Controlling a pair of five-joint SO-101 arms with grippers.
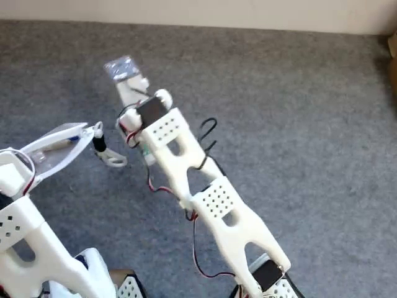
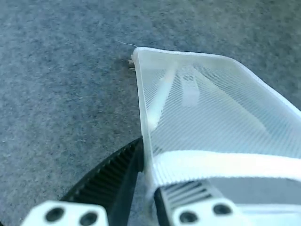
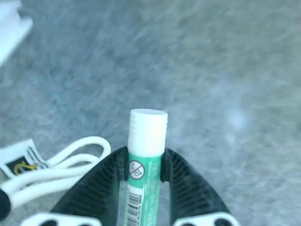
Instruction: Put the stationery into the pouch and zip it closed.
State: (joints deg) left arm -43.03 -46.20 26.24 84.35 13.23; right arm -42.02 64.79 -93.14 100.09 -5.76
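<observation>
The right end effector (image 3: 146,162) is clenched on a glue stick (image 3: 147,134), cap outward, over the grey table (image 3: 225,70) near a white cord (image 3: 70,160). The left end effector (image 2: 143,157) grasps the edge of the mesh pouch (image 2: 211,103) at the table's left, near the cord, with a pen (image 2: 160,96) inside

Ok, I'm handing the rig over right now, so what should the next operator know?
Left tool: shut on the edge of the mesh pouch.
Right tool: shut on the glue stick, cap end out, apart from the pouch.
Done: a pen-like stick and a small block lie inside the pouch.
Left: glue stick in, then zip closed.
</observation>
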